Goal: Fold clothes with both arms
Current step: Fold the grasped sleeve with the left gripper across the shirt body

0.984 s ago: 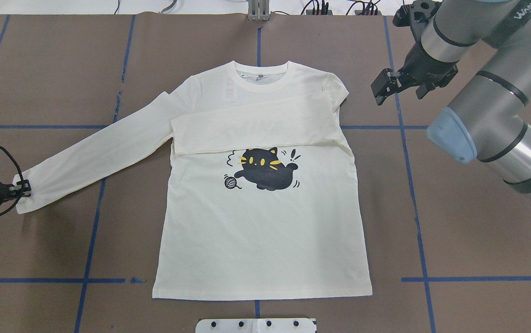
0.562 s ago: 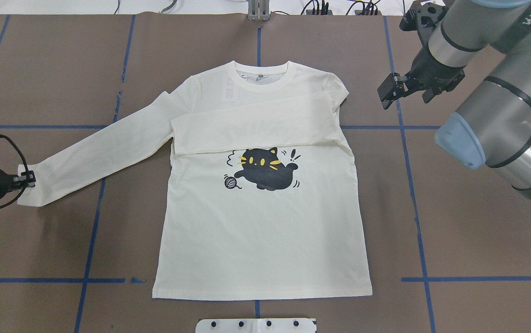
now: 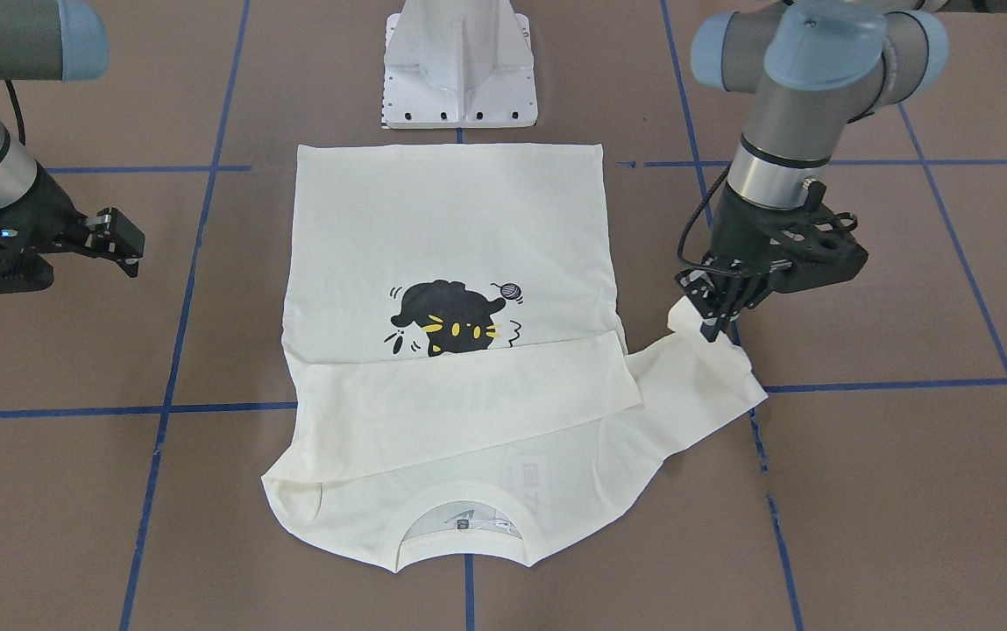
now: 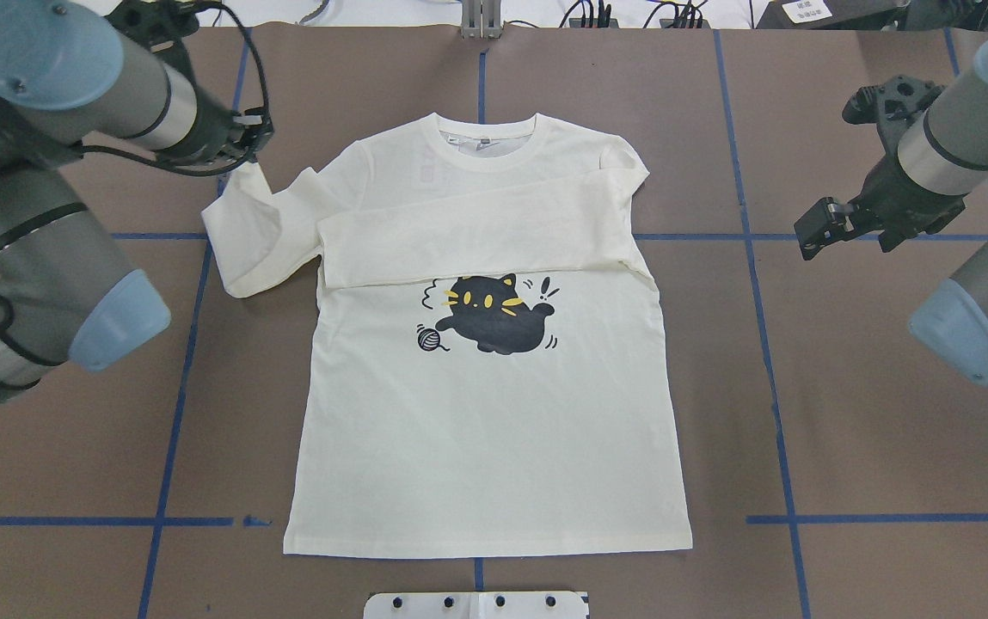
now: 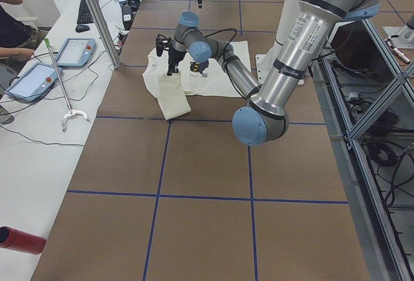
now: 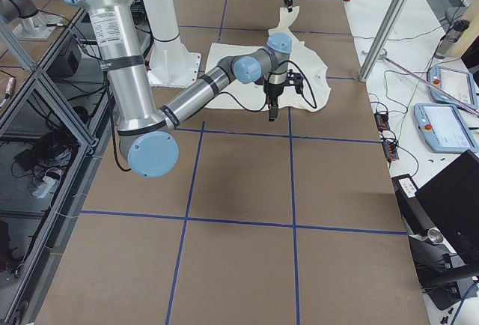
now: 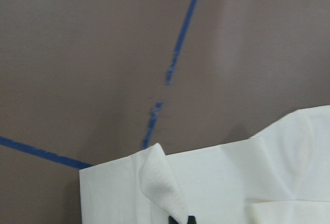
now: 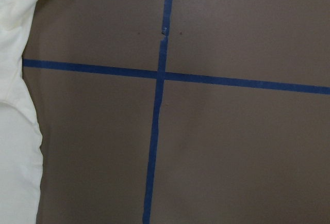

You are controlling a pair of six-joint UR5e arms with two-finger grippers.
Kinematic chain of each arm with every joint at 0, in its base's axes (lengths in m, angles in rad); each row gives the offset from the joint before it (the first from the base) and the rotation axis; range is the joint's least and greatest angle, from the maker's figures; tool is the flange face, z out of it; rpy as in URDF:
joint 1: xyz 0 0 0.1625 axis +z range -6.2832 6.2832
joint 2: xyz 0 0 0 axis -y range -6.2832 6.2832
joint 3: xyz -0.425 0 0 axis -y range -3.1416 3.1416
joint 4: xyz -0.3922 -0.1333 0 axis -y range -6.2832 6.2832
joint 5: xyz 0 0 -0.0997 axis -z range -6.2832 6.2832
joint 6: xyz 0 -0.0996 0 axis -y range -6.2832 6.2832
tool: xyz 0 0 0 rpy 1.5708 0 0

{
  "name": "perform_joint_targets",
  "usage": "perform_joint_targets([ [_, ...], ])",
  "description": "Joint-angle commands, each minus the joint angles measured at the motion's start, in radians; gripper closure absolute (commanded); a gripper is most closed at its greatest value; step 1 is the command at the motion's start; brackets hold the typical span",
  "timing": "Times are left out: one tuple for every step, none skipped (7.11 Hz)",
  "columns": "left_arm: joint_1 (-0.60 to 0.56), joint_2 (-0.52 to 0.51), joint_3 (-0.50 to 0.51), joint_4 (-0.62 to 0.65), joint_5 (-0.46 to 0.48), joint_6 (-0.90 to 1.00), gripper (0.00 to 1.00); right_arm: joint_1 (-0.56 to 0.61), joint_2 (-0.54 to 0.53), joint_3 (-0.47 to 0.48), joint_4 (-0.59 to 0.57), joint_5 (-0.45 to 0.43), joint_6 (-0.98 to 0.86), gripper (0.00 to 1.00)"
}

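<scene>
The cream-white T-shirt [image 4: 485,430] lies flat with the cat print [image 4: 494,314] up and the collar at the far side; it also shows in the front view [image 3: 450,219]. One sleeve lies folded across the chest [image 4: 476,228]. My left gripper [image 4: 254,142] is shut on the cuff of the other sleeve [image 4: 244,232] and holds it raised beside the shoulder, also seen in the front view [image 3: 713,307]. The left wrist view shows the pinched cuff [image 7: 160,182]. My right gripper [image 4: 810,234] is open and empty above bare table, to the right of the shirt.
The white pedestal base [image 3: 459,79] stands at the shirt's hem edge. Blue tape lines [image 4: 760,344] grid the brown table. Cables [image 4: 631,13] lie at the far edge. Teach pendants [image 5: 74,51] and an operator are at a side bench.
My left gripper has carried the sleeve cuff from the far left of the table up and inward to the shoulder, doubling the sleeve. My right arm has drawn back to the right.
</scene>
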Motion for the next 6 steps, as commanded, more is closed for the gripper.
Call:
perform_joint_targets([
  [0.006,-0.304,0.126,0.013,-0.057,-0.038,1.0,0.008,-0.011,0.0,0.0,0.0,0.001,0.0],
  [0.051,-0.39,0.183,0.01,-0.074,-0.113,1.0,0.008,-0.011,-0.003,-0.001,0.0,0.002,0.0],
  [0.104,-0.446,0.262,0.002,-0.054,-0.117,1.0,0.008,-0.011,-0.006,-0.002,0.0,0.002,0.0],
  [0.153,-0.452,0.284,-0.001,-0.001,-0.118,1.0,0.008,-0.013,-0.009,-0.002,0.0,0.001,0.0],
  [0.205,-0.48,0.347,-0.012,0.055,-0.121,1.0,0.005,-0.011,-0.009,-0.002,0.002,0.002,0.0],
  [0.21,-0.527,0.469,-0.079,0.066,-0.168,1.0,0.005,-0.013,-0.009,-0.002,0.002,0.002,0.0],
])
